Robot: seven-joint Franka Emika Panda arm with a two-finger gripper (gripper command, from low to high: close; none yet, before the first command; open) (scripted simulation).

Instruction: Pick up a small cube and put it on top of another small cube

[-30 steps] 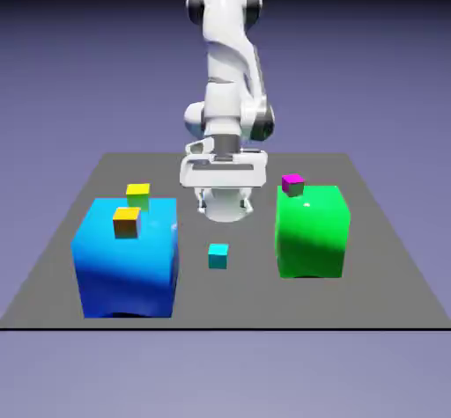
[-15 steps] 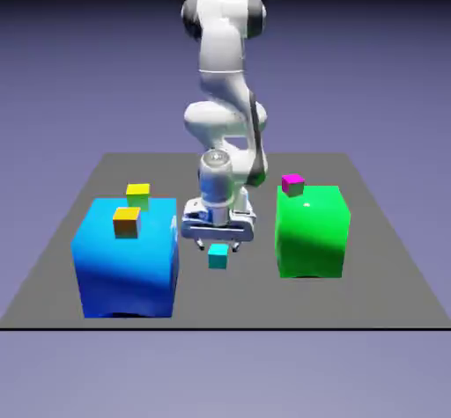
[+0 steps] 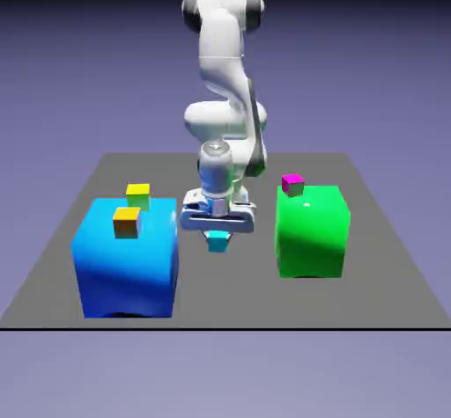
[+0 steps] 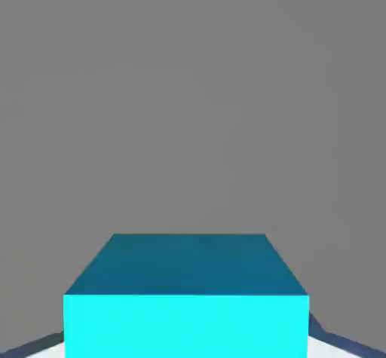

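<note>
A small cyan cube point(image 3: 217, 245) hangs a little above the grey table point(image 3: 388, 267), between the big blue and green blocks. My gripper point(image 3: 217, 238) points straight down and is shut on it. In the hand view the cyan cube point(image 4: 186, 304) fills the bottom middle and hides the fingertips, with bare grey table beyond. A small orange cube point(image 3: 126, 223) rests on top of the blue block. A small yellow-green cube point(image 3: 137, 195) shows at that block's back edge. A small magenta cube point(image 3: 292, 183) sits at the back left corner of the green block's top.
A large blue block point(image 3: 128, 271) stands at the exterior view's left and a large green block point(image 3: 313, 231) at its right. The gripper hangs in the gap between them, with the arm rising behind it.
The arm swung down over the cyan cube, the fingers closed on it, and the cube has risen slightly off the table.
</note>
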